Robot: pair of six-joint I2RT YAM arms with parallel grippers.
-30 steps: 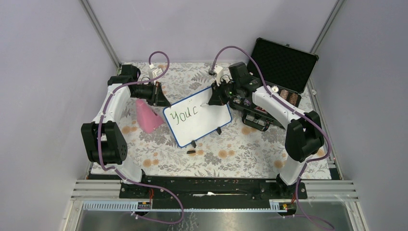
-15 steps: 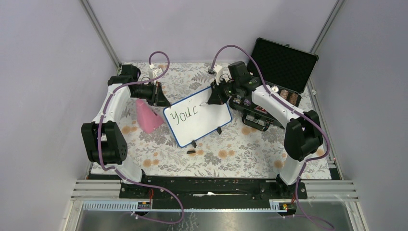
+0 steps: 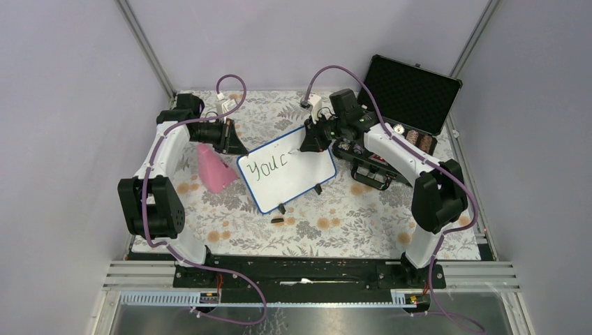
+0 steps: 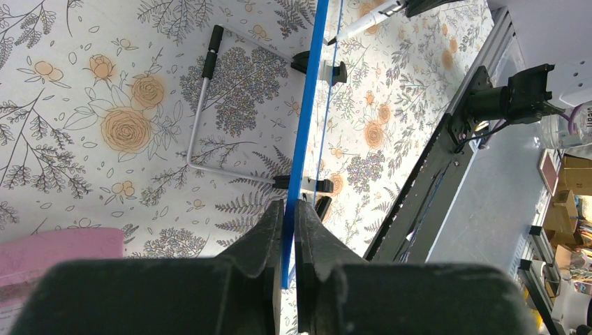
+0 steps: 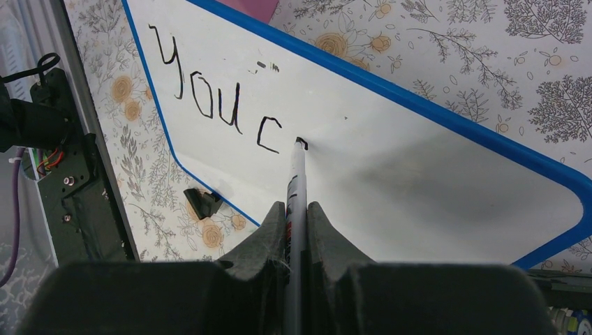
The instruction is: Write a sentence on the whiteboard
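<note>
Right claw's marker leftward on whiteboard

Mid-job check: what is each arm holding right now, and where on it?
The left gripper has its fingers clamped on the whiteboard, at its blue-framed edge. The right gripper pinches the marker by its barrel, tip on the board.

We are in a robotics lab test cell: a left arm and a right arm are bolted to a black base plate at the edge of a table. Plain pale lavender panels on aluminium posts close it in, with slotted aluminium rails along the front. Purple cables loop over the arms, a floral cloth dresses the table, an open foam-lined equipment case sits at the back, and brown boxes stand outside the frame.
</note>
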